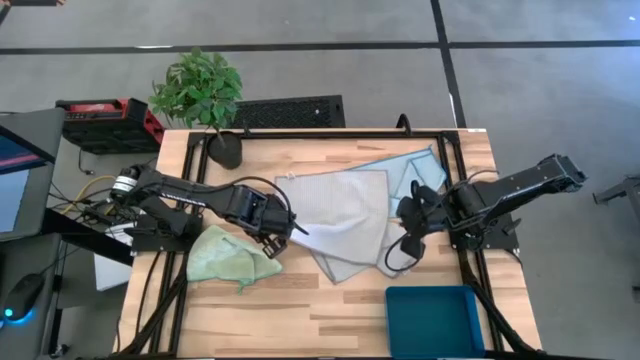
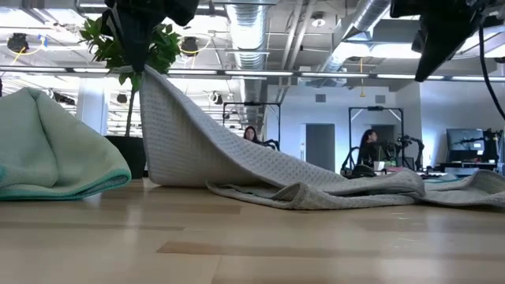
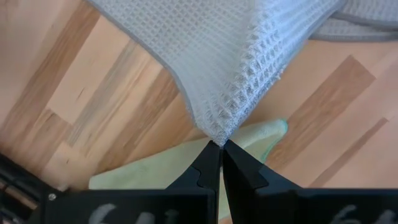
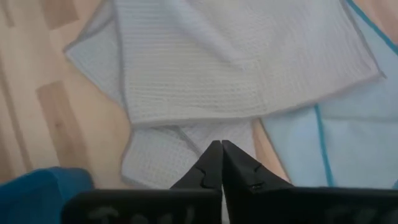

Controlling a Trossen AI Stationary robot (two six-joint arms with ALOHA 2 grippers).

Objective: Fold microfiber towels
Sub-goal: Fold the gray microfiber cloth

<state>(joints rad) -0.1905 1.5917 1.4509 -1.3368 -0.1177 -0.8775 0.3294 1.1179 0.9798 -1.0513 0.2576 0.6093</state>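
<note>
We are seeing the left gripper (image 1: 296,231) pinching a corner of a grey towel (image 1: 345,205) between its closed fingers (image 3: 208,163), and lifting that corner off the table (image 1: 330,300). In the low view the cloth is hanging from the gripper (image 2: 142,59) and sloping down to the wood, where the rest of it is lying in soft folds. This towel is lying near the middle of the table, spread toward the far edge.

A second grey towel (image 1: 345,262) is lying beneath the first, its corner poking out toward the near edge. A light blue towel (image 1: 415,170) is lying under both, reaching toward the far right corner of the table. A light green towel (image 1: 230,255) is sitting crumpled toward the left edge, just beside the left gripper.

The right gripper (image 1: 403,240) is hovering above the right side of the grey cloths; in its wrist view the fingers (image 4: 211,163) are meeting at the tips with nothing between them.

A teal bin (image 1: 435,320) is standing at the near edge, toward the right corner. A potted plant (image 1: 205,100) is standing at the far left corner. Beyond the table, in the low view, two people are showing far off in the room.
</note>
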